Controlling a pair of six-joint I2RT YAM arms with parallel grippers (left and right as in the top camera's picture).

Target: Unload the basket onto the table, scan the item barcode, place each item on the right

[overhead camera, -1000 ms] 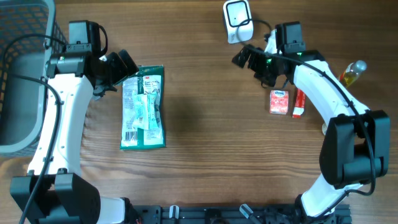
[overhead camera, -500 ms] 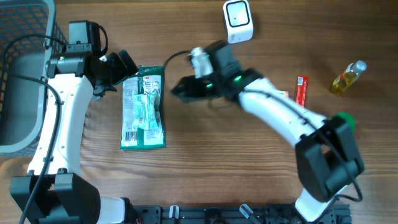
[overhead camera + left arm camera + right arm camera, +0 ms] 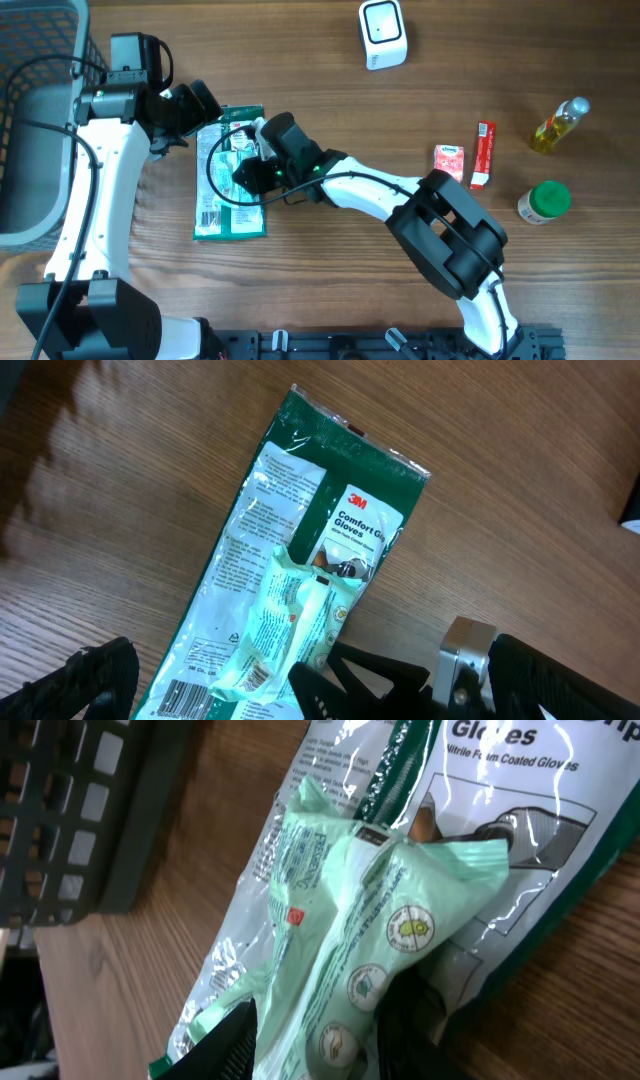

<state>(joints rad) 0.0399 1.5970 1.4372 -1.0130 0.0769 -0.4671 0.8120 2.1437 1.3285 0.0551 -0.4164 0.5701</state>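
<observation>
**Right gripper on the glove pack, left gripper spread wide beside it**

Overhead: the green glove pack lies flat on the desk, left of centre and well apart from the white scanner at the far edge. The left gripper sits at the pack's upper left corner, released and empty. The right arm reaches across the desk, with the right gripper over the middle of the pack.

Left wrist: a pale green packet lies on top of the glove pack. The left gripper's jaws stand wide apart on either side.

Right wrist: two black fingers straddle the packet's end. Whether they clench it, I cannot tell.
</observation>
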